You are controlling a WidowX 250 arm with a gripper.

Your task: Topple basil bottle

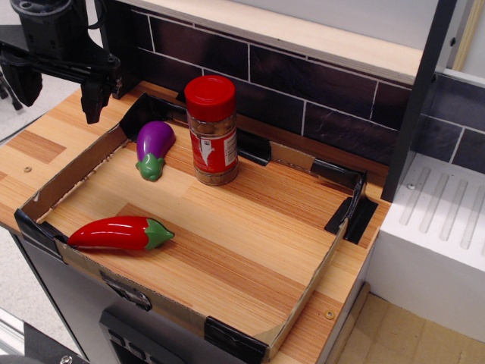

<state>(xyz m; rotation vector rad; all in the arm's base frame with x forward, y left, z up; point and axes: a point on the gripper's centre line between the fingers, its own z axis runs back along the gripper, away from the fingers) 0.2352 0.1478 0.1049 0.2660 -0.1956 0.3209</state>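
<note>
The basil bottle (213, 130) stands upright near the back of the wooden counter. It is a clear jar with a wide red cap, a red-and-white label and tan contents. My gripper (57, 89) is black and hangs at the top left, above the counter's left edge and well left of the bottle. Its two fingers (94, 100) stand apart and hold nothing.
A low cardboard wall (76, 168) with black tape corners rings the work area. A purple toy eggplant (154, 146) lies just left of the bottle. A red toy chili pepper (120, 233) lies at the front left. A white dish rack (439, 220) stands on the right.
</note>
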